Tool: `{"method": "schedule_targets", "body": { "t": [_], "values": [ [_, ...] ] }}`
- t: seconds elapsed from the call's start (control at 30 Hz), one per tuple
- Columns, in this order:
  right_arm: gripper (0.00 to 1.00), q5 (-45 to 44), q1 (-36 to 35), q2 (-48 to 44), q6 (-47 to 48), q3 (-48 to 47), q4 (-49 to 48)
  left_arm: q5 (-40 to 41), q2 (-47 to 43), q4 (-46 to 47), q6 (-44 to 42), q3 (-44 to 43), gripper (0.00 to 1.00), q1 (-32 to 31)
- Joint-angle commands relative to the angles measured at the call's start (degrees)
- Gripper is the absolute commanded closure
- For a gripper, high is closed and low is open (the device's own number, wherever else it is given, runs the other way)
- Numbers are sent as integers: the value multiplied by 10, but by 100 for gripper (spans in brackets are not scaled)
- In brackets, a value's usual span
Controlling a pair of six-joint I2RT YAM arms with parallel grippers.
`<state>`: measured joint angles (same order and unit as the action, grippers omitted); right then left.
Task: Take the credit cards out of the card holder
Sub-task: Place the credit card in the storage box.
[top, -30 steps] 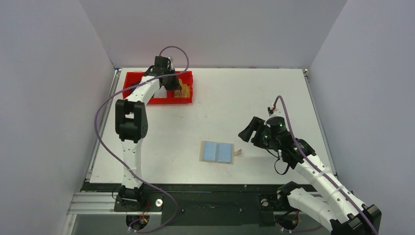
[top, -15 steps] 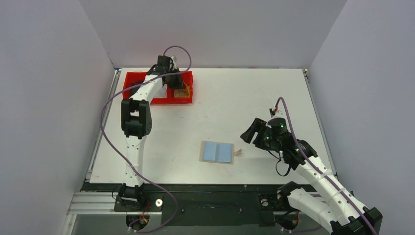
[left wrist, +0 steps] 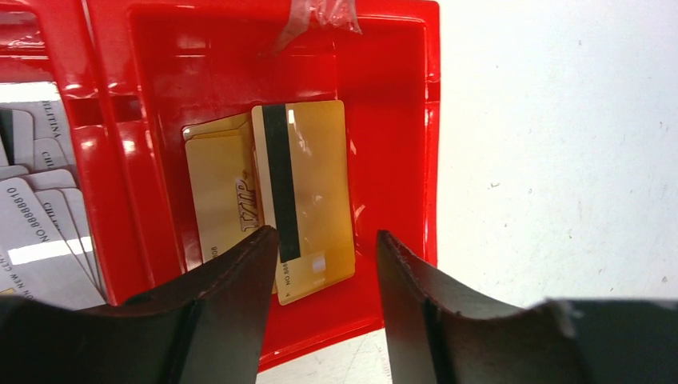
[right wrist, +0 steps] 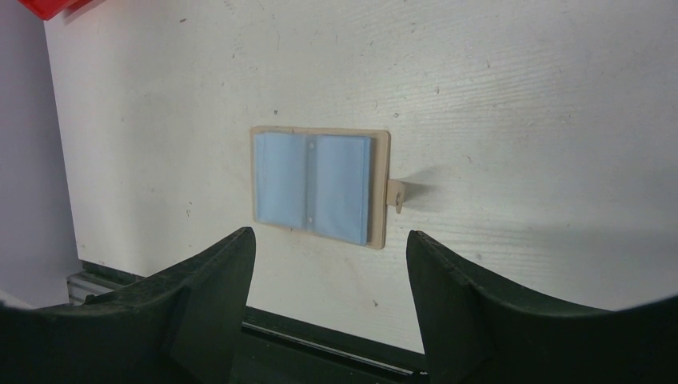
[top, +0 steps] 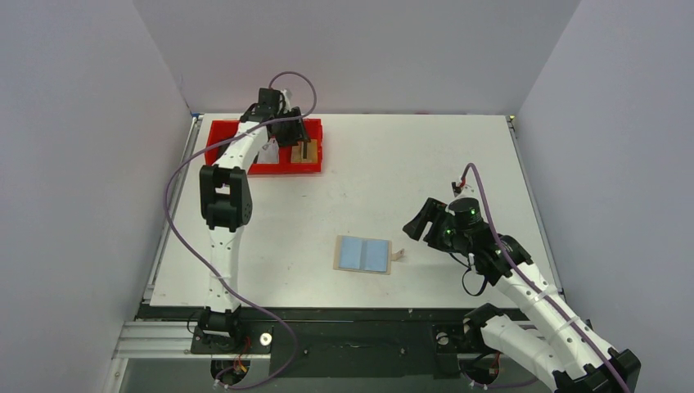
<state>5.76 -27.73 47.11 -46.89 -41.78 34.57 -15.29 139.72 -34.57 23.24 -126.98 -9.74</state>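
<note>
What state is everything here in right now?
Card holder: open flat on the table.
Gold cards: overlapping in the red tray, top one stripe up.
Grey cards: fanned in the next compartment.
Left end effector: open, over gold cards.
Right end effector: open, beside card holder.

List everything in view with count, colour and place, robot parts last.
table: one, white, under everything.
red tray: one, red, far left of the table.
gold cards: at least two, gold, top one showing a black stripe, in the tray's right-hand compartment.
grey-white cards: several, fanned in the next compartment.
card holder: one, tan with pale blue panels, lying open at the near middle.
left arm, right arm: white and black, near edge.
left end effector: black, open, empty, above the gold cards.
right end effector: black, open, empty, clear of the card holder.
</note>
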Motion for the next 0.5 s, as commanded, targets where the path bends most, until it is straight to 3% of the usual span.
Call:
{"method": "schedule_targets", "body": {
  "t": [0.0, 0.47],
  "values": [
    [35, -13, 4, -8, 8, -18, -4, 5, -45, -5, -15, -19, 51, 13],
    [35, -14, 2, 7, 10, 13, -23, 4, -113, -17, -19, 7, 48, 16]
  ]
}}
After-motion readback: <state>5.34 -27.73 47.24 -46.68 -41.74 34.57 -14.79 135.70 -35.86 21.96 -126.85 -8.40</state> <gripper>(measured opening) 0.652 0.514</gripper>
